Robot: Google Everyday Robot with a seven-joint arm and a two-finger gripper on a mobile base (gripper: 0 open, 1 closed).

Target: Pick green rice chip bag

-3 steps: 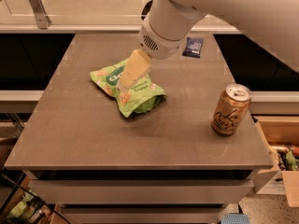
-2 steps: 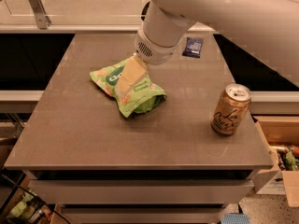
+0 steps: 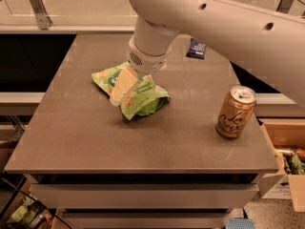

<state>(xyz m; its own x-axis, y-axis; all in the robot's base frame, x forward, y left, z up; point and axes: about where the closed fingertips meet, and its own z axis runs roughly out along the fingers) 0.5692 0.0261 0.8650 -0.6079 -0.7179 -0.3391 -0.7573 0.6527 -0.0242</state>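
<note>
The green rice chip bag [image 3: 143, 97] lies crumpled on the grey table [image 3: 95, 137], left of centre. It is light green with a dark-green logo and orange chip pictures. My gripper [image 3: 120, 90] hangs from the white arm [image 3: 214, 18] and is open above the bag's left half, covering part of the logo. The bag rests on the table.
A gold drink can [image 3: 235, 112] stands upright at the right, well apart from the bag. A small dark-blue packet [image 3: 196, 48] lies at the back, partly under the arm. A cardboard box [image 3: 286, 142] sits off the table's right edge. A rail runs along the back.
My gripper has moved left and down towards the bag. The bag, the can and the packet have not moved.
</note>
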